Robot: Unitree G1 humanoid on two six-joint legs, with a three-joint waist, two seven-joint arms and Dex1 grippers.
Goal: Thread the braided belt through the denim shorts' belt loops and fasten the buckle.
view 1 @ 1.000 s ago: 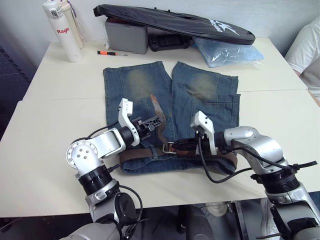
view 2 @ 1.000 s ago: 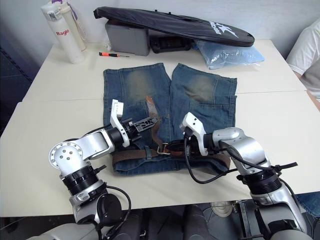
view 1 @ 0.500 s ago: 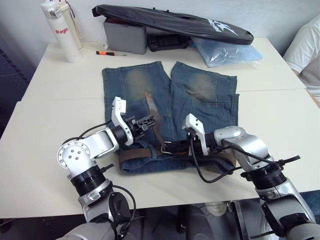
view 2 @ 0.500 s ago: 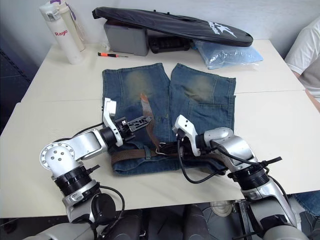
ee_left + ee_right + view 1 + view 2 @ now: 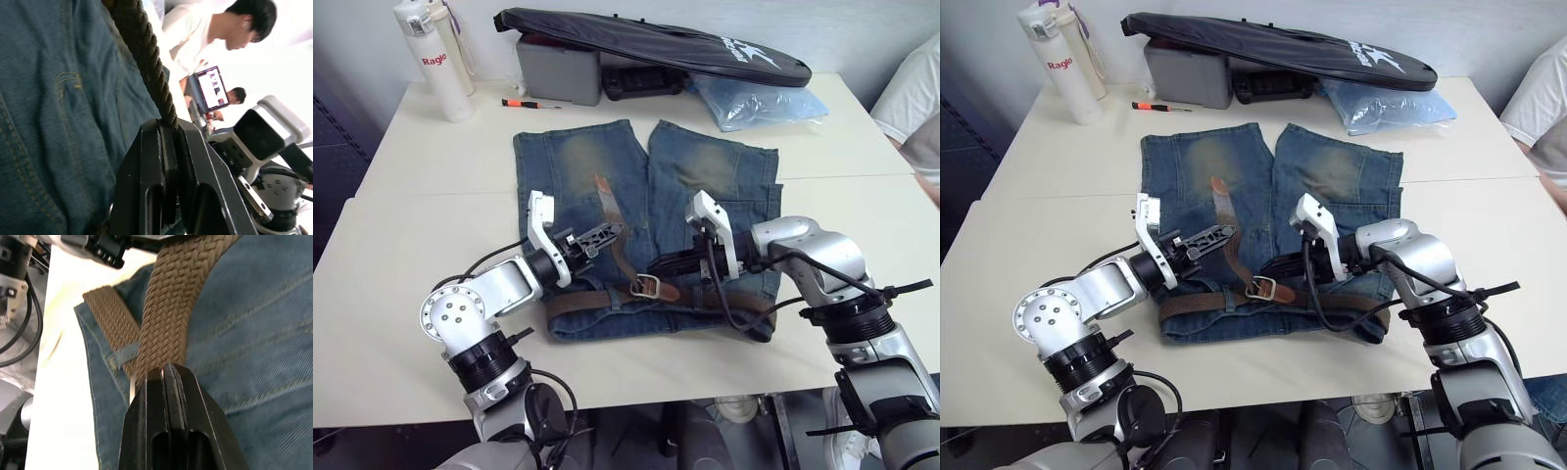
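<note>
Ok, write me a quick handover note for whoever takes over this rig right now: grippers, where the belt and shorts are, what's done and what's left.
Left gripper: shut on the braided belt, holding its free end up over the denim shorts.
Right gripper: shut but empty, just above the belt beside the buckle.
Shorts lie flat on the table, waistband toward the robot.
Done: belt lies along the waistband, and its end has passed through the buckle frame.
Left: whether the prong is seated cannot be seen; set it and lay the loose end down flat.
</note>
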